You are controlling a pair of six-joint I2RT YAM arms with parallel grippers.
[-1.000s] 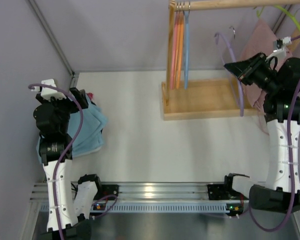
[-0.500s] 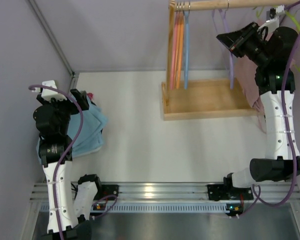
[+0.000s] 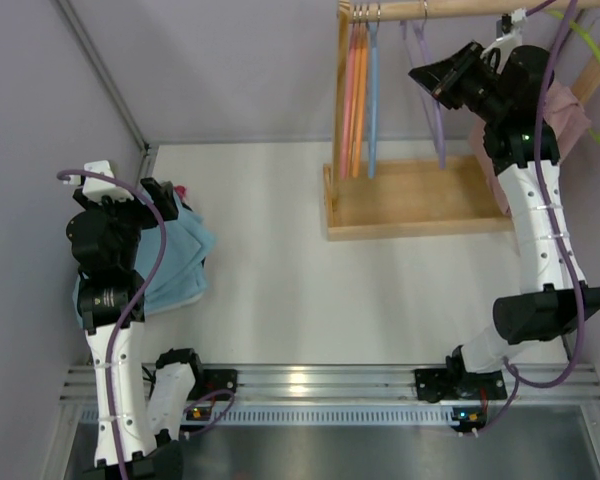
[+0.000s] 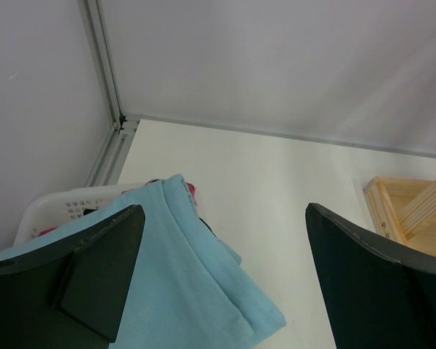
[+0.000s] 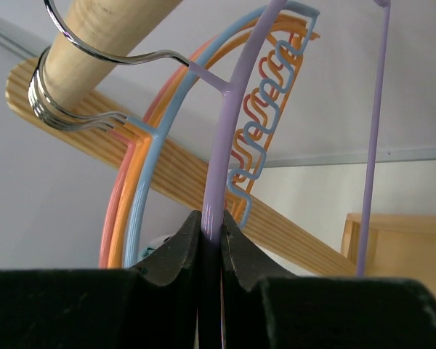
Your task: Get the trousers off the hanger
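right fingers (image 5: 191, 243) pinch the bare purple hanger (image 5: 229, 123) up at the wooden rod (image 5: 94, 43). left fingers (image 4: 105, 254) gape wide over the light blue trousers (image 4: 196, 291) draped on the white basket (image 4: 65, 207). if its hook isn't seated, letting go could drop it.

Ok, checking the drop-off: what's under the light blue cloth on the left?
The rim of a white basket and a bit of red fabric show beneath the light blue cloth; the rest is covered.

Five hangers, upper centre: salmon (image 3: 349, 90), two orange (image 3: 359, 100), blue (image 3: 372, 100), purple (image 3: 437, 130). One wooden rack (image 3: 420, 228); one white basket (image 4: 47, 212), lower left.
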